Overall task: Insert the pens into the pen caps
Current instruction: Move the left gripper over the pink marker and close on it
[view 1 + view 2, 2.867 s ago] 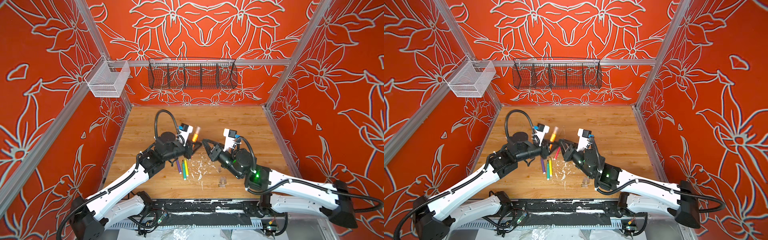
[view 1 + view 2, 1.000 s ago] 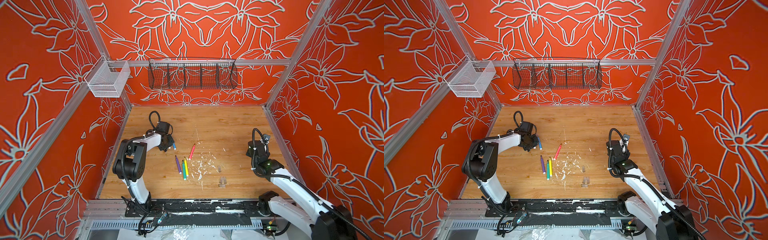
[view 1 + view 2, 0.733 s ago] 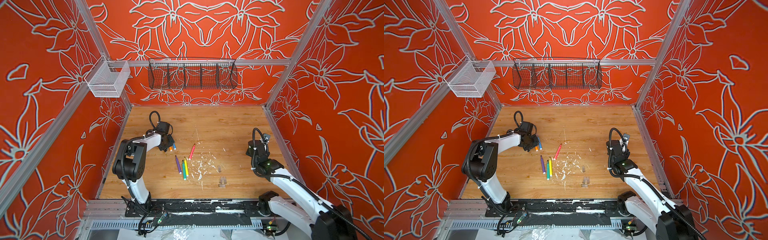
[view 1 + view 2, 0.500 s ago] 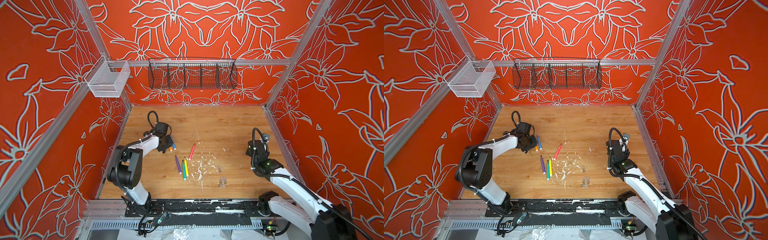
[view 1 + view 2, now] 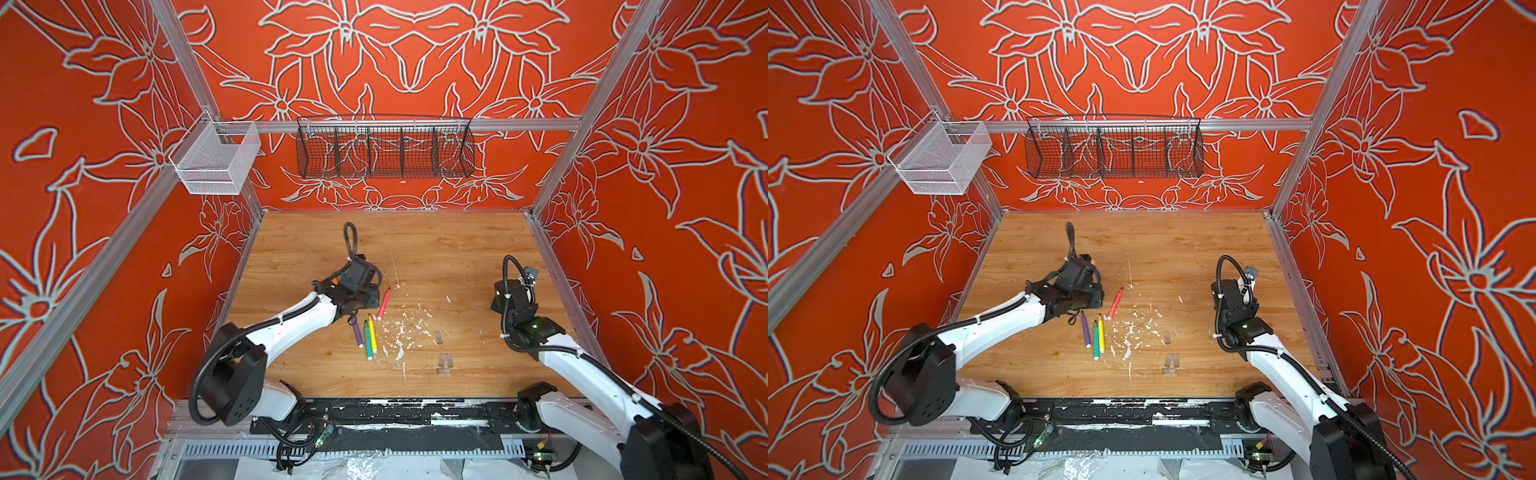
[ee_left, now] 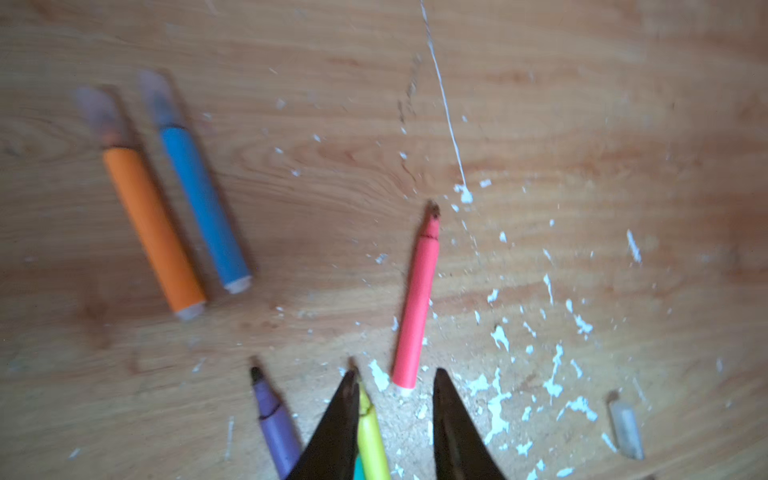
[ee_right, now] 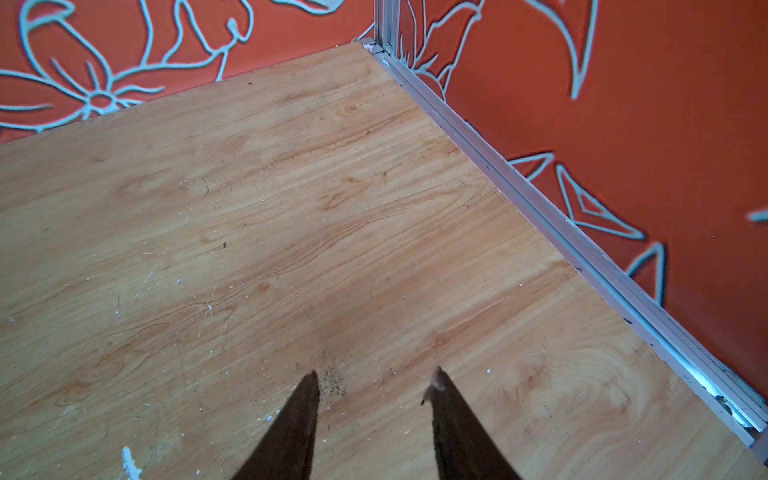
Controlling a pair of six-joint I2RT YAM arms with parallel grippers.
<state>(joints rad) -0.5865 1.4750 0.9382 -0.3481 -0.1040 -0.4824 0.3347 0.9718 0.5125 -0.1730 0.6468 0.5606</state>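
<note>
White flecks [image 5: 400, 332] on wooden tabletop [image 5: 457, 249], wire basket [image 5: 384, 149]

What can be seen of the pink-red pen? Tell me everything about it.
The pink-red pen is a thin, plastic-looking barrel with a tapered neck, dark pointed tip and pale blunt end, uncapped. It lies flat on the wooden table, alone, tip toward the back wall in both top views, white flecks around it. The left gripper stands open near its blunt end, not gripping it.

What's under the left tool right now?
Under the left tool: the yellow pen's tip end, with the purple pen beside it. In the wrist view one finger covers nearly all of the green pen.
</note>
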